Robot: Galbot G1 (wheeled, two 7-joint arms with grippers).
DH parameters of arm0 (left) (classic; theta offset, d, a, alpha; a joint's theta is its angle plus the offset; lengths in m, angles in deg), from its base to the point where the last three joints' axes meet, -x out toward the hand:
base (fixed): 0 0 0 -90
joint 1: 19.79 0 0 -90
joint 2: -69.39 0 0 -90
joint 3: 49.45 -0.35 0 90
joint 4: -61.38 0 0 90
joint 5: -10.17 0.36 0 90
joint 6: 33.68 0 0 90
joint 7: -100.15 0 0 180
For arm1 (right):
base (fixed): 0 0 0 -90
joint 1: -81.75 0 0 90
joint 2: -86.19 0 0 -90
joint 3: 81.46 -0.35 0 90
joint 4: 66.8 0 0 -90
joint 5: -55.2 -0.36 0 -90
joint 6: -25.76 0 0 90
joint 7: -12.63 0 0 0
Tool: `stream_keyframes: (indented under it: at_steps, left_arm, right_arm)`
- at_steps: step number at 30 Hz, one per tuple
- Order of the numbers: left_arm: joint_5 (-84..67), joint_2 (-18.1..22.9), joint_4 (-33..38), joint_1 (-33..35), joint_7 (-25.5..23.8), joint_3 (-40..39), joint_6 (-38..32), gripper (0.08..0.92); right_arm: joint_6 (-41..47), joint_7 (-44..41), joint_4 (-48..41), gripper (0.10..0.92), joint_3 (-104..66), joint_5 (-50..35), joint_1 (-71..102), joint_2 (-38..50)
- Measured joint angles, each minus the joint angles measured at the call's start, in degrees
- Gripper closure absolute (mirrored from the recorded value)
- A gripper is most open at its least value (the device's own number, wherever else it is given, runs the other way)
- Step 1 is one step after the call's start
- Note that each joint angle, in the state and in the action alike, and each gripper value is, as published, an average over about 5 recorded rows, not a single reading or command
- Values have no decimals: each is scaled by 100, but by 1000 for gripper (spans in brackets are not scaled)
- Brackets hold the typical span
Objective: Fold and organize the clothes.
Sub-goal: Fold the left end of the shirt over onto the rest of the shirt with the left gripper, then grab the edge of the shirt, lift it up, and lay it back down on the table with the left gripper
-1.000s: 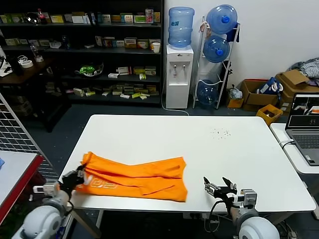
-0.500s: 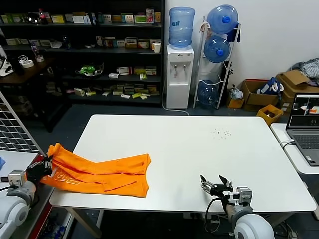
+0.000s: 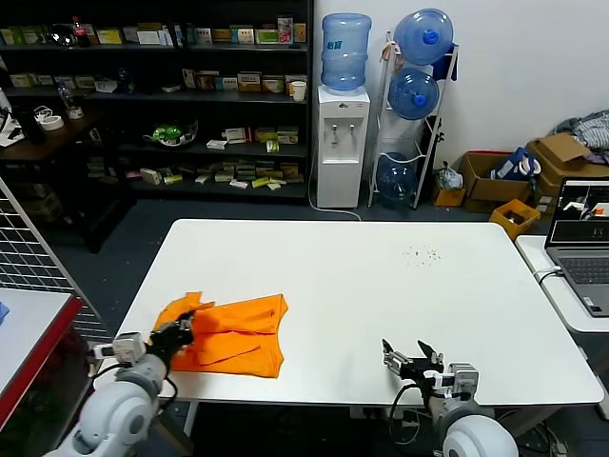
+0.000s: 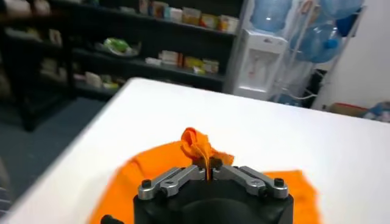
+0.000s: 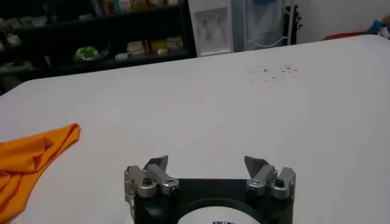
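The orange T-shirt [image 3: 233,337] lies bunched on the white table [image 3: 381,276] near its front left corner. My left gripper [image 3: 179,330] is shut on a pinched fold at the shirt's left edge; in the left wrist view the fabric [image 4: 200,146] sticks up from between the closed jaws of the gripper [image 4: 209,167]. My right gripper [image 3: 409,360] is open and empty above the table's front edge, right of centre. In the right wrist view the gripper [image 5: 207,165] has its jaws wide apart and a corner of the shirt [image 5: 33,153] shows far off to the side.
A laptop [image 3: 582,243] sits on a side table at the right. A red-edged table with a wire grid [image 3: 29,286] stands at the left. Shelves, a water dispenser [image 3: 341,143] and cardboard boxes [image 3: 514,176] stand beyond the table. Small specks [image 3: 421,253] dot the tabletop.
My left gripper first pulled the shirt's left end out past the table's left edge, then came back right over the table, folding that end onto the shirt. The right gripper barely moved.
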Motion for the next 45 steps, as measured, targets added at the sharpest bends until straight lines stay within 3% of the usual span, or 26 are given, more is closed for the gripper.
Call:
stream_keyframes:
  at_steps: [7, 15, 26, 37, 45]
  left_arm:
    - [46, 605, 36, -467, 239, -673, 162, 879]
    - [263, 930, -87, -671, 240, -952, 212, 842]
    - [376, 975, -2, -563, 16, -879, 215, 543]
    - [367, 435, -155, 43, -472, -10, -20, 230]
    - [521, 146, -825, 299, -1114, 462, -372, 178]
  right_arm:
    - [-11, 0, -14, 203, 7, 46, 8, -45]
    - [-11, 0, -11, 203, 33, 59, -5, -64]
    - [-3, 0, -8, 203, 66, 65, -19, -59]
    - [-13, -3, -14, 203, 65, 58, -13, -65]
    - [-8, -4, -20, 203, 97, 62, -8, -64]
